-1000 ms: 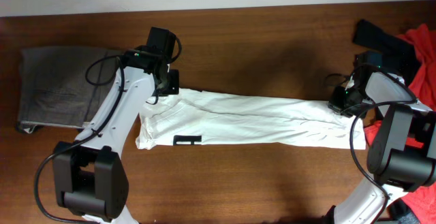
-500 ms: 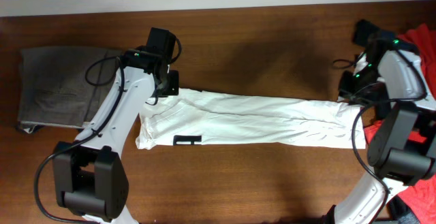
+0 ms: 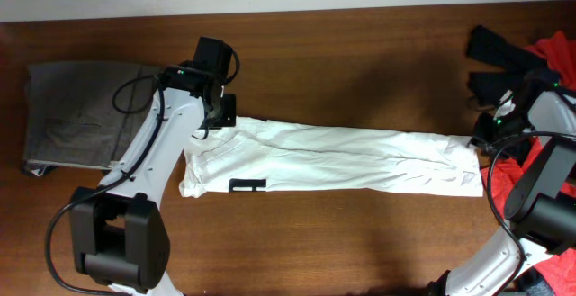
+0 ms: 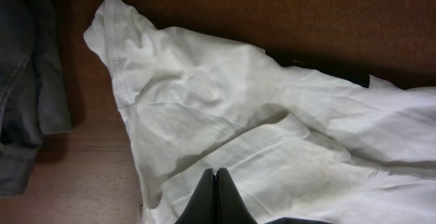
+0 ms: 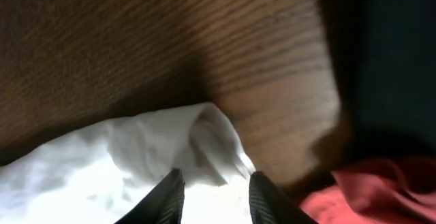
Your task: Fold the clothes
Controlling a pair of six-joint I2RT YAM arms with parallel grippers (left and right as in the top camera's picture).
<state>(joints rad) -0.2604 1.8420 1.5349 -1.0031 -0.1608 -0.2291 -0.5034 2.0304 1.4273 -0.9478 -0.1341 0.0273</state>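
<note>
The clothes, a white T-shirt (image 3: pixel 342 156), lie as a long narrow strip across the brown table, with a small black mark (image 3: pixel 248 186) near the left end. My left gripper (image 3: pixel 222 112) is shut at the strip's upper left corner. In the left wrist view its closed tips (image 4: pixel 216 174) hover well above the rumpled white fabric (image 4: pixel 225 115), and no cloth shows between them. My right gripper (image 3: pixel 489 134) is at the strip's right end. In the right wrist view it (image 5: pixel 216 183) stands open over the shirt's bunched end (image 5: pixel 136 156), its fingers apart.
Grey-brown trousers (image 3: pixel 72 116) lie folded at the far left, close to the shirt's left end (image 4: pixel 27 81). A black garment (image 3: pixel 499 53) and a red one (image 3: pixel 558 62) are piled at the right edge, just beyond the right gripper (image 5: pixel 368 190).
My right gripper opened, let go of the shirt's right end, rose toward the back, then came down further right. The shirt's right end now lies spread a little further right. The left arm stayed still.
</note>
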